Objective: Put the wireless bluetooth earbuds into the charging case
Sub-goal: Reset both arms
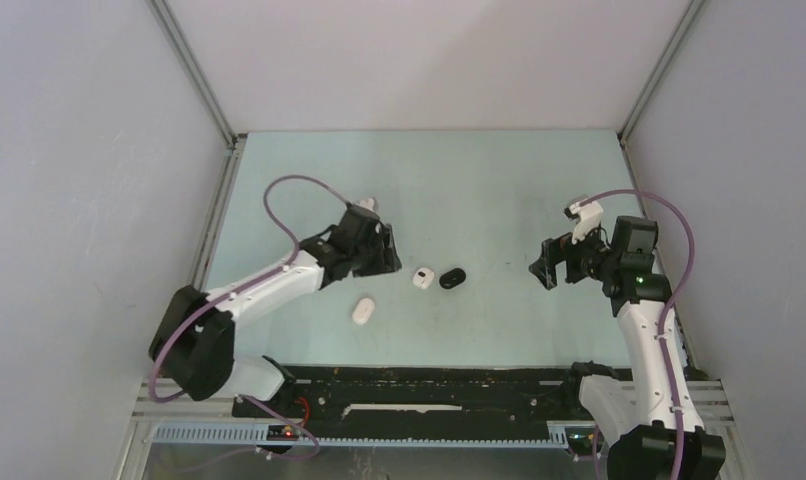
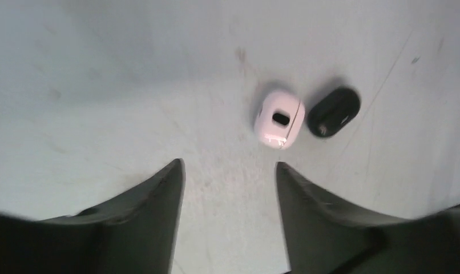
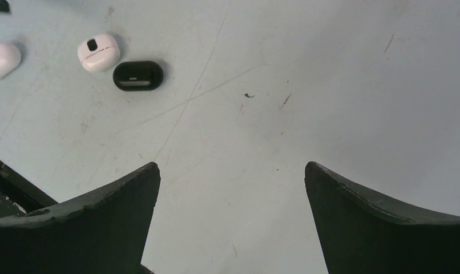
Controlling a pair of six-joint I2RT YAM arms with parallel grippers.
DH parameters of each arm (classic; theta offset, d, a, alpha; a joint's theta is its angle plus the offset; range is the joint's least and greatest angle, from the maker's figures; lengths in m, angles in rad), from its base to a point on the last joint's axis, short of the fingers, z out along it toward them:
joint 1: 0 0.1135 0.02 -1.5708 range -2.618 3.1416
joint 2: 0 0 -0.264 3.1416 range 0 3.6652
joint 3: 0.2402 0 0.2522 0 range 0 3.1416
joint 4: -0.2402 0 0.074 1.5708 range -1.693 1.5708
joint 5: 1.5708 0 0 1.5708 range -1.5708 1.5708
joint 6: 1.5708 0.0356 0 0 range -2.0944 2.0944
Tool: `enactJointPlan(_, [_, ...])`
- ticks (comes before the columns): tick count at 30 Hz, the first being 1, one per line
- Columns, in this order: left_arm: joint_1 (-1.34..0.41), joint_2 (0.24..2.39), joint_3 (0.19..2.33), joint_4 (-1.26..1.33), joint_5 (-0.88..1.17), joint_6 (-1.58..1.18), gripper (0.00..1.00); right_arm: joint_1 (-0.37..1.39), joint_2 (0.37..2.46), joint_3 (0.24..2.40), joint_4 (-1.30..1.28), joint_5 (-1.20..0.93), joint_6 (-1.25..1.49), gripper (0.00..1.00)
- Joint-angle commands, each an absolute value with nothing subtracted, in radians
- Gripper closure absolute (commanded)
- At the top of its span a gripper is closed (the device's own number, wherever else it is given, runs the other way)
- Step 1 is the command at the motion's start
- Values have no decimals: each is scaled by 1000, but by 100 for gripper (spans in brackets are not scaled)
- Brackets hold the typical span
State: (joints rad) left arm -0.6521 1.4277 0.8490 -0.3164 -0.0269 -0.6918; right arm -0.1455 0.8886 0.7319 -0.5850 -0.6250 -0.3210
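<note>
Left gripper (image 2: 229, 165): jaws parted to a moderate gap with nothing between them — bare table (image 2: 102, 85) shows through the gap. Its fingertips point toward a white case (image 2: 279, 118), which lies just ahead of them and slightly to the right in the left wrist view. That case is a rounded pebble with a seam line and a small dark rectangular patch on its upper face. Whether the patch is a marking, a recess or a seated bud cannot be determined. A black case (image 2: 333, 111), oval in outline, lies just beside the white one on the side away from the left arm, with a narrow gap between the two. The left wrist view is soft in focus.

Right gripper (image 3: 232, 165): jaws spread wide, holding nothing, over bare table. In the top view it stands well apart from the pair of cases, on their right, with its tips turned toward them.

A second white case (image 1: 363, 311), plain and oval, lies flat on the table nearer the arm bases. It is left of the pair and near the left gripper, on that gripper's base side. It touches neither the other cases nor a gripper.

Earbuds: cannot be made out as separate pieces in any view — the three items on the table all read as pebble-shaped cases.
</note>
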Motion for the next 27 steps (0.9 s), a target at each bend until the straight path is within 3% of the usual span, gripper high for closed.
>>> enactJointPlan(1, [-560,1320,994,-427,-166,-542,30,-139,856,755,-467,-617,-249,0])
enactJointPlan(4, [-509,1301,1106,-421,-199,-451,2,-101,869,781,-360,-578,-150,0])
enactJointPlan(5, [-508,1287,1134,-410,-231,-421,1,-80,881,796,-331,-555,-117,0])
enactJointPlan(11, [-506,1190,1169,-291,-384,-261,0,92,988,897,-247,-297,-37,0])
enactJointPlan(16, [-505,1204,1067,-230,-509,-133,0,116,1094,897,-199,-237,-30,0])
enactJointPlan(21, [-506,1169,952,-129,-443,-92,0,115,1157,894,-179,-170,-43,0])
enactJointPlan(27, [-511,1163,889,-71,-383,-134,0,73,1099,844,-172,-251,-61,0])
